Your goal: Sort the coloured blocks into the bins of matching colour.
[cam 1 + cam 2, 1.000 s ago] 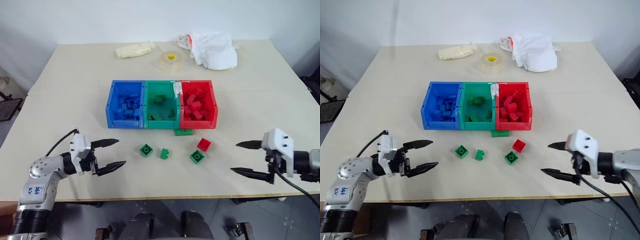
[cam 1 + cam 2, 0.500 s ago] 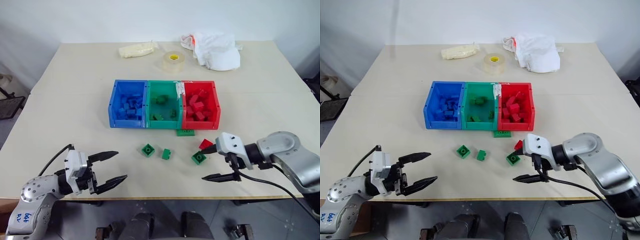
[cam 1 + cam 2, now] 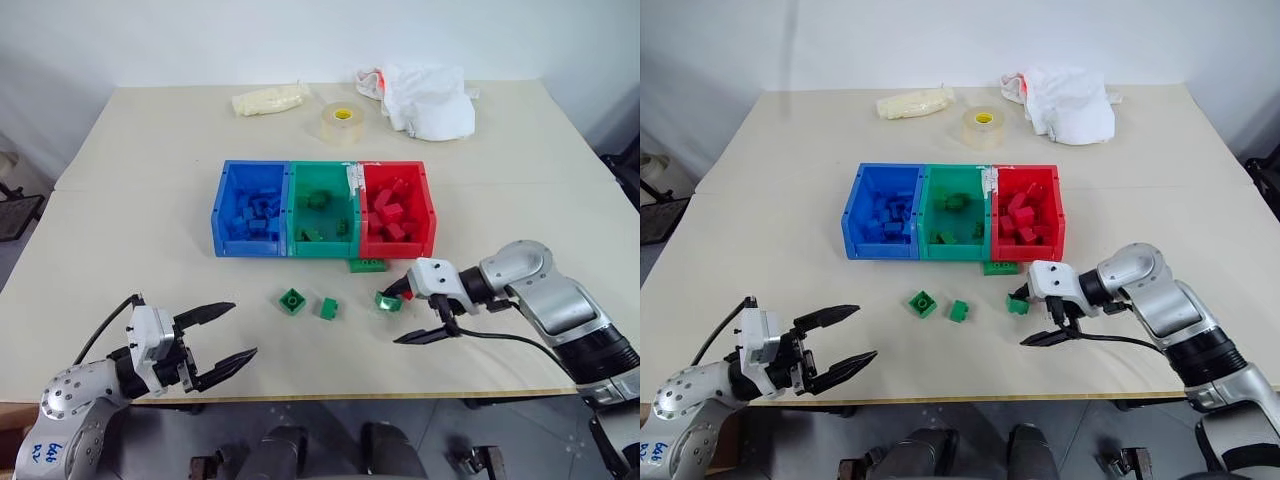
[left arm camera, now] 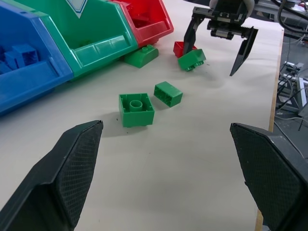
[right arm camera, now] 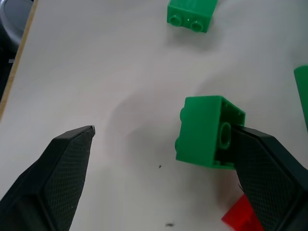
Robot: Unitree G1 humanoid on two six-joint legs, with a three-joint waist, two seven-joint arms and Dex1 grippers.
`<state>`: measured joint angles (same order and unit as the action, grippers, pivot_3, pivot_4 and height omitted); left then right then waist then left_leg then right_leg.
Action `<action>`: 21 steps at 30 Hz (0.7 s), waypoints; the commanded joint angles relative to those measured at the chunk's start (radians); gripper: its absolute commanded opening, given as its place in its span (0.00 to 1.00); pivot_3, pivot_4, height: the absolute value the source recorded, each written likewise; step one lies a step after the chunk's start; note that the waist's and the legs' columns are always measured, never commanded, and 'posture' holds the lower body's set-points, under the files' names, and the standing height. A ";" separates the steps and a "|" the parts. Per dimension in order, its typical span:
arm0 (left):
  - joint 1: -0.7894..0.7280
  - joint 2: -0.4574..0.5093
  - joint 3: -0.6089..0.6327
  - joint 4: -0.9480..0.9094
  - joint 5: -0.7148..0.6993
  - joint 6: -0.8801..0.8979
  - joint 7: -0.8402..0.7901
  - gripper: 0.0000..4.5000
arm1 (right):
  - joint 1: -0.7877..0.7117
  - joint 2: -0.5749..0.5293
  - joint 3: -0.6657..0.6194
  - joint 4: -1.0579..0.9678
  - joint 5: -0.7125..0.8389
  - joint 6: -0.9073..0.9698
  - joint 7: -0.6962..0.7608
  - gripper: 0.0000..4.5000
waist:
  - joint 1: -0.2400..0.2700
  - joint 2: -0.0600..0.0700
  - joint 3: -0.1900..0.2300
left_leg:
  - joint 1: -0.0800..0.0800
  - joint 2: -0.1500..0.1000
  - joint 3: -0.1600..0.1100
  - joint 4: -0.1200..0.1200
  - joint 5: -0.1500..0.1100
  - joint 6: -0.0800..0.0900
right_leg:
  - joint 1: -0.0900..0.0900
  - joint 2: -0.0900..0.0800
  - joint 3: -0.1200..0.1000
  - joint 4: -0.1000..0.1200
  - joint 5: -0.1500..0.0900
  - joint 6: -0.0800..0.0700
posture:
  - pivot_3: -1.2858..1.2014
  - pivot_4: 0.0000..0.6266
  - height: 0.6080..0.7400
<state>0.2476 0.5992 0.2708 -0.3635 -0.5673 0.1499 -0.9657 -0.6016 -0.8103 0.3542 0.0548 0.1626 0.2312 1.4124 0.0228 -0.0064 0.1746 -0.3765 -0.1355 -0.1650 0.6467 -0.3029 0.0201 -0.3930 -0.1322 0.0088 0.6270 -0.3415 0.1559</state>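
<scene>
Three joined bins stand mid-table: blue (image 3: 248, 246), green (image 3: 320, 247) and red (image 3: 398, 248), each holding blocks of its own colour. A flat green plate (image 3: 368, 265) lies at their front. Loose on the table are a green block (image 3: 292, 300), a second green block (image 3: 329, 308) and a third green block (image 5: 207, 131), tipped on edge. My right gripper (image 3: 398, 318) is open around the tipped block, one finger (image 5: 262, 168) touching it. A red block (image 4: 178, 47) sits just behind that finger. My left gripper (image 3: 242, 330) hangs open near the table's front edge, holding nothing.
At the back of the table sit a tape roll (image 3: 340, 122), a crumpled white bag (image 3: 425, 98) and a pale yellowish packet (image 3: 267, 100). The table's front edge runs just below both grippers.
My right gripper swung in from the right and lowered around the rightmost green block, which now stands tipped against one finger. My left gripper drew back slightly toward the front edge.
</scene>
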 commanded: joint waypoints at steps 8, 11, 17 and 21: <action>0.001 -0.015 0.016 -0.022 -0.003 -0.035 0.024 1.00 | -0.018 0.057 -0.003 0.011 -0.016 -0.026 0.030 0.64 | -0.001 0.000 0.000 | 0.000 0.002 0.000 0.000 -0.001 -0.001 | -0.001 0.001 0.000 0.000 0.000 -0.002 | 0.52 0.24 1.00; -0.009 -0.016 0.011 -0.014 0.000 -0.040 0.028 1.00 | -0.013 0.067 -0.017 -0.008 -0.009 -0.009 0.011 0.42 | -0.001 0.000 0.000 | 0.000 0.002 0.000 0.000 -0.001 -0.001 | -0.001 0.001 0.000 0.000 0.000 -0.002 | 0.52 0.24 1.00; -0.038 -0.016 0.004 0.010 0.005 -0.044 0.031 1.00 | 0.000 0.064 -0.076 -0.105 0.056 0.080 -0.014 0.34 | 0.000 0.000 0.000 | 0.000 0.003 0.000 0.000 -0.001 -0.002 | -0.001 0.001 0.000 0.000 0.000 -0.002 | 0.52 0.24 1.00; -0.059 -0.015 0.000 0.029 0.008 -0.051 0.029 1.00 | -0.017 0.071 -0.142 -0.189 0.140 0.193 -0.048 0.34 | 0.000 0.000 0.000 | 0.000 0.003 0.000 0.000 -0.001 -0.002 | -0.001 0.001 0.000 0.000 0.000 -0.002 | 0.52 0.24 1.00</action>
<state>0.1962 0.5880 0.2652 -0.3359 -0.5607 0.1186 -0.9349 -0.6007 -0.7380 0.2636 -0.0770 0.2461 0.3757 1.3818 0.0232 -0.0060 0.1749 -0.3766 -0.1326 -0.1648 0.6464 -0.3040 0.0184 -0.3939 -0.1311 0.0088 0.6269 -0.3413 0.1541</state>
